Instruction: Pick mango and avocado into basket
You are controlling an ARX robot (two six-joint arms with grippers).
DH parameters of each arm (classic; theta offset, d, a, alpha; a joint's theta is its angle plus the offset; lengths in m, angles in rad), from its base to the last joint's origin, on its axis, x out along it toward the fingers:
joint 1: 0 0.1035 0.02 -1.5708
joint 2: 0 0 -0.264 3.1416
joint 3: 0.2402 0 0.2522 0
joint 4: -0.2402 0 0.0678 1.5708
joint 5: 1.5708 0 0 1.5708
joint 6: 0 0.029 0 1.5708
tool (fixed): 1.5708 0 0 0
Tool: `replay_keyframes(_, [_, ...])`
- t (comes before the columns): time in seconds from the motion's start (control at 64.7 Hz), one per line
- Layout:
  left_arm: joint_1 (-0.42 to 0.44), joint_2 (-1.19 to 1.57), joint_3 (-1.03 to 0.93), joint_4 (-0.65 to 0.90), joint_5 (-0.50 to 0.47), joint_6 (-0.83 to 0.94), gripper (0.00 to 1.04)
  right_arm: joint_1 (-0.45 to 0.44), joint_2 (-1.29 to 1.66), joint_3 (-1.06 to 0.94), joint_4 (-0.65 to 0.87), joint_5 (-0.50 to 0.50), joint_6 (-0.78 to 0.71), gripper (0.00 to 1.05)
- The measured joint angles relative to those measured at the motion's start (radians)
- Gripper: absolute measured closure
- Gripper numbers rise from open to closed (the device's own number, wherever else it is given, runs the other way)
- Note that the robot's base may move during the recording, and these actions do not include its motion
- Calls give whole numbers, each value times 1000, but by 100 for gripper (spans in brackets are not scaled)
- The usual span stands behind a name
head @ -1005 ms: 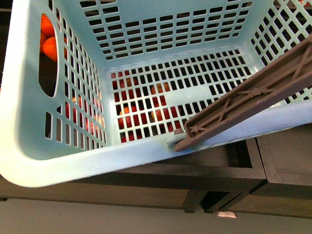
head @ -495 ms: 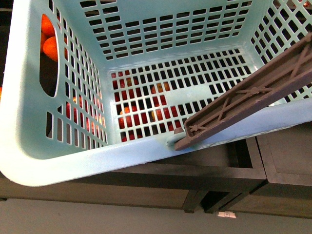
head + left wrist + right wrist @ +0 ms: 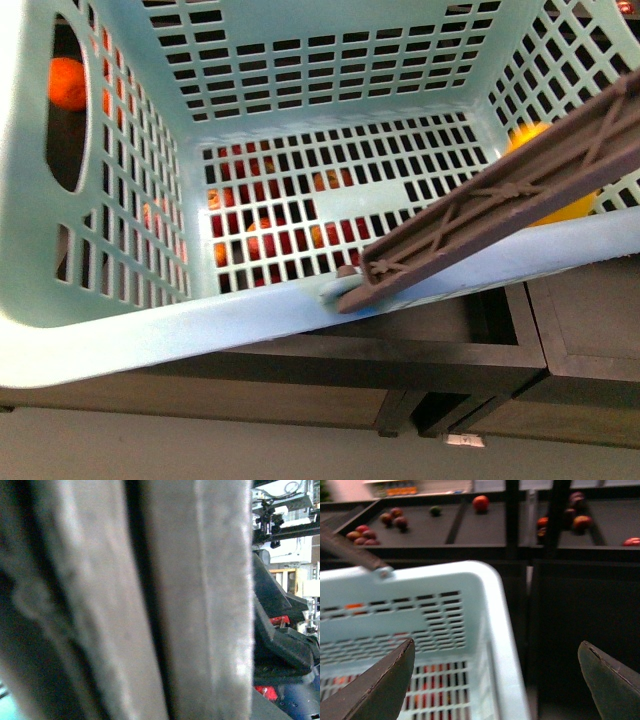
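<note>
The light teal basket (image 3: 120, 330) hangs tilted and fills the front view. Its brown handle (image 3: 500, 195) slants across the right side. The handle's grey-brown surface (image 3: 200, 600) fills the left wrist view, where my left gripper is shut on it with its fingertips hidden. A yellow-orange fruit, the mango (image 3: 575, 208), shows inside the basket, by its slotted right wall. My right gripper (image 3: 495, 690) stands open above the basket's corner rim (image 3: 490, 610), holding nothing. A small dark green fruit on a far shelf tray looks like the avocado (image 3: 435, 510).
Dark shelf trays (image 3: 485, 527) hold red and orange fruit (image 3: 480, 502). An orange fruit (image 3: 66, 82) shows through the basket's left hand-hole, and red fruit (image 3: 262, 240) through its floor. Dark cabinet fronts (image 3: 560, 330) stand below.
The basket has shifted left and tilted a little. The yellow-orange fruit has come into view inside it, by its right wall. The handle's pivot has moved left with it.
</note>
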Motion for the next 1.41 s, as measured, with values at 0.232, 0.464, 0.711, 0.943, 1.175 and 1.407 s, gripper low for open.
replay_keyframes(0.232, [0,0,0,0,-5,0,78,-21,-52,-174,281,106,-45,35])
replay_keyframes(0.464, [1,-1,0,0,-1,-2,78,-51,-183,-351,327,82,-63,77])
replay_keyframes(0.711, [1,-2,0,0,-6,0,78,-119,-308,-464,319,15,-68,103])
replay_keyframes(0.943, [1,-2,0,0,-3,0,78,-120,-438,-541,262,12,-68,103])
replay_keyframes(1.175, [1,-2,0,0,-3,0,78,-120,-488,-562,240,12,-69,76])
replay_keyframes(1.407, [1,-2,0,0,-5,0,78,-120,-489,-562,240,12,-69,38])
